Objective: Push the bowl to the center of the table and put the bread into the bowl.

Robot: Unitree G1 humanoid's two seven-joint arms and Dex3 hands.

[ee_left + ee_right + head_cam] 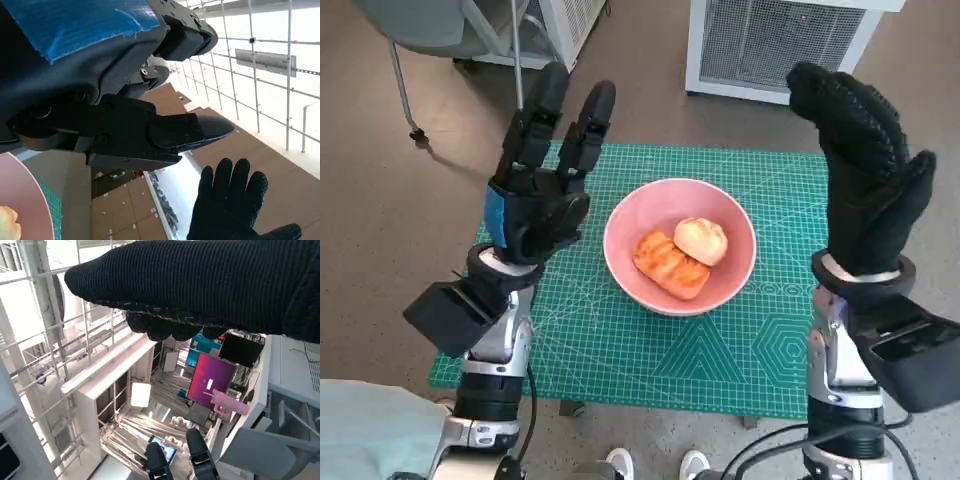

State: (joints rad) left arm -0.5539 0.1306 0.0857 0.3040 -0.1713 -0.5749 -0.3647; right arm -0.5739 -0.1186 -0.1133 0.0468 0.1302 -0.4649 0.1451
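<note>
With the bowl [680, 245] near the mat's [620, 340] middle and bread [682, 255] inside it, the task looked finished; the left hand [542, 175] and right hand [860, 165] hung raised, fingers spread, empty, needing only withdrawal.

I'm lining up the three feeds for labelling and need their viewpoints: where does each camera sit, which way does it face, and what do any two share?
Head view: on the robot's head, looking steeply down at the green mat, pink bowl and two pieces of bread; both forearms show, left hand and right hand raised.
Left wrist view: behind the left hand, facing up toward ceiling framing; shows its blue tape.
Right wrist view: behind the right hand, also facing upward into the room; the glove spans it.
Shared: head and left wrist views both show the bowl and right hand.
</note>
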